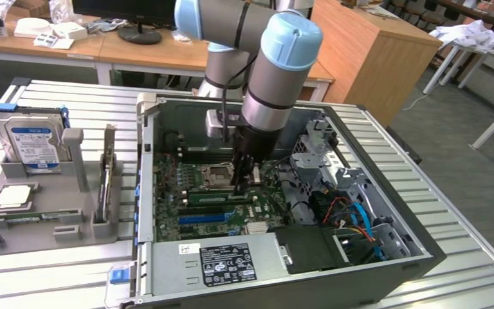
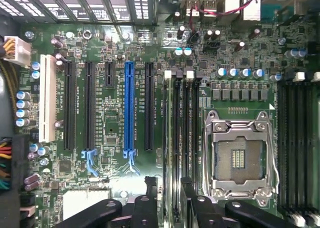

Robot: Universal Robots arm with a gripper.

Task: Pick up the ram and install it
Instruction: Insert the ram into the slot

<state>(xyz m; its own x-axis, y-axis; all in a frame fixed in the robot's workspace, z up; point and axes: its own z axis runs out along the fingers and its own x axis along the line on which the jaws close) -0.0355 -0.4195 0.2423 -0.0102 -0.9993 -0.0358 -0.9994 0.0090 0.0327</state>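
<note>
- Around the jaws, the computer case (image 1: 401,270) hems the arm in; a sideways swing could strike its walls.
- Beneath them, the motherboard (image 2: 110,113) might flex under hard pressing.
- Between the gripper (image 2: 169,198)'s partly open, empty jaws, the ram (image 2: 170,138) stands in its slot; if only half-seated, a finger could snag it.

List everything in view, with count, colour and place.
open dark grey computer case: one, on the slatted metal table
green motherboard: one, inside the case
silver processor socket: one, empty, on the motherboard
long green ram stick: one, apparently seated in a slot beside the socket
silver blue-labelled hard drive: one, upright in the grey holder, exterior view's left
square silver processor chip: one, flat on the holder
grey and light-blue robot arm: one, reaching into the case
black fingers: two, open, above the memory slots
</note>
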